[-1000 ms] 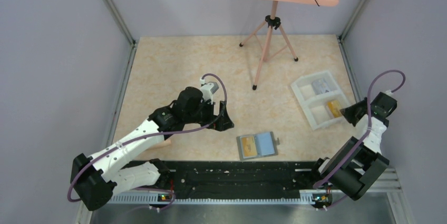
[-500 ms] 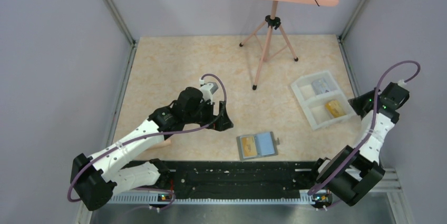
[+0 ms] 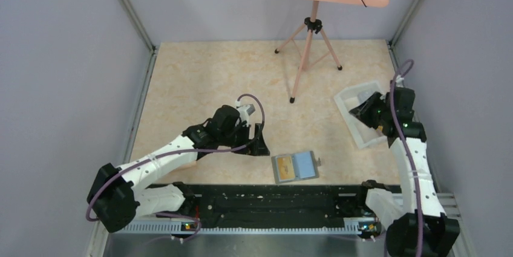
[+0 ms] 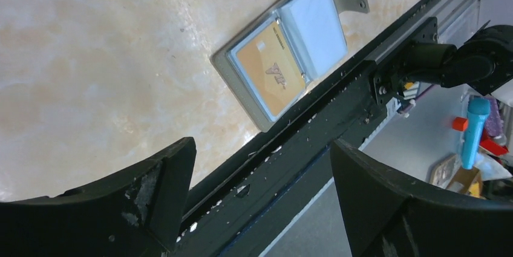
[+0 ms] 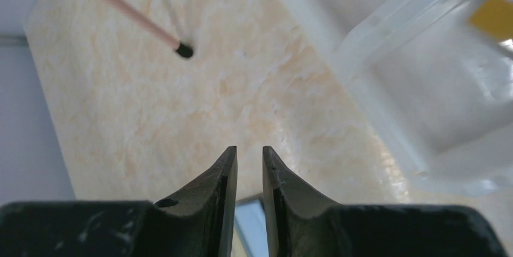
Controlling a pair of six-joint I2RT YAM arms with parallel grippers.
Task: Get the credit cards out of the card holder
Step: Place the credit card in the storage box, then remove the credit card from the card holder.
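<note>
The card holder (image 3: pixel 295 167) lies open near the table's front edge, with an orange credit card (image 3: pixel 285 169) in its left pocket and a pale blue pocket on the right. In the left wrist view the card holder (image 4: pixel 284 57) and the orange card (image 4: pixel 269 71) lie beyond the fingers. My left gripper (image 3: pixel 261 142) is open wide and empty, just left of the holder; it also shows in its wrist view (image 4: pixel 261 144). My right gripper (image 3: pixel 362 110) hovers over the white tray; its jaws (image 5: pixel 249 148) stand a narrow slit apart with nothing between them.
The white compartmented tray (image 3: pixel 346 96) stands at the right and shows blurred in the right wrist view (image 5: pixel 375 33), with a yellow card (image 5: pixel 493 15) in it. A pink tripod stand (image 3: pixel 311 39) stands at the back, one foot (image 5: pixel 184 49) ahead of the right fingers. The black rail (image 3: pixel 272 199) runs along the front edge.
My right arm has swung from the right wall leftwards over the tray. My left gripper has shifted slightly down and towards the holder. The holder has not moved.
</note>
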